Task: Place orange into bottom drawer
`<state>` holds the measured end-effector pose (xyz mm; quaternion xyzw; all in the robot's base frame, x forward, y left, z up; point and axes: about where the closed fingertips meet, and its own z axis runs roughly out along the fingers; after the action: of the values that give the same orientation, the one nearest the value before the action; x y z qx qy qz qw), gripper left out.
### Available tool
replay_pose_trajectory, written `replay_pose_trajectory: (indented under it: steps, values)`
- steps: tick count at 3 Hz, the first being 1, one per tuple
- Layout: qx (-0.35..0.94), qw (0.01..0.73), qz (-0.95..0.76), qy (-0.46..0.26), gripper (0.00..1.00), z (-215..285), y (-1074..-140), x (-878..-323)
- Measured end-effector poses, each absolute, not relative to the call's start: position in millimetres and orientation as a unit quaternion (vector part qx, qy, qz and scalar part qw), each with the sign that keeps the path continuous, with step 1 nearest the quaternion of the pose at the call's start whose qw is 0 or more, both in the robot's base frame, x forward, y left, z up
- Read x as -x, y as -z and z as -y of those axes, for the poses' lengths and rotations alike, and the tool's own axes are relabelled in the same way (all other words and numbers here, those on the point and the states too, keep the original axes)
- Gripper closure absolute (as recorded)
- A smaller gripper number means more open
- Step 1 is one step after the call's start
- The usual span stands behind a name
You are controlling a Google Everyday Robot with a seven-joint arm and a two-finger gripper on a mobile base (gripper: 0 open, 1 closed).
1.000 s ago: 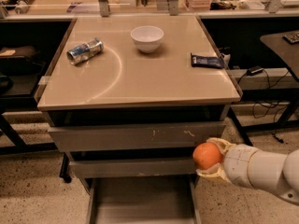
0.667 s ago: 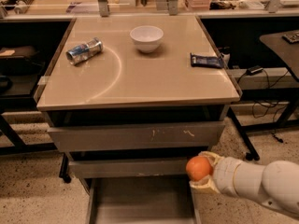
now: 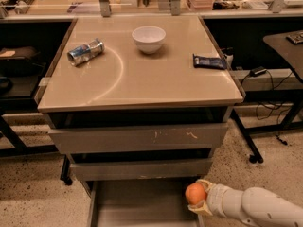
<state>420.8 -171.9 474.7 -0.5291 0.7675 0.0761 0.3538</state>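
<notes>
The orange (image 3: 194, 193) is a round orange fruit held in my gripper (image 3: 199, 197) at the bottom right of the camera view. The gripper is shut on it, with cream fingers above and below the fruit. My white arm reaches in from the lower right corner. The orange hangs over the right front corner of the bottom drawer (image 3: 137, 205), which is pulled out, a shallow grey tray with a bare floor. The two upper drawers above it are closed.
On the beige cabinet top (image 3: 142, 79) lie a tipped can (image 3: 85, 51), a white bowl (image 3: 148, 39) and a dark snack packet (image 3: 209, 61). Black desks stand at left and right. Cables run on the speckled floor at the right.
My gripper has carried the orange down and to the left, from beside the middle drawer's right end to over the open bottom drawer's right corner.
</notes>
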Motion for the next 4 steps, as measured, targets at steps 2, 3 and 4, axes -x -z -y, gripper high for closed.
replay_pose_trajectory:
  steps: [2,3,4]
  values:
    - [0.518,0.342,-0.777,-0.11,1.0,164,-426,-409]
    - [0.522,0.337,-0.775,-0.117,1.0,162,-397,-414]
    - [0.528,0.361,-0.759,-0.126,1.0,164,-351,-437]
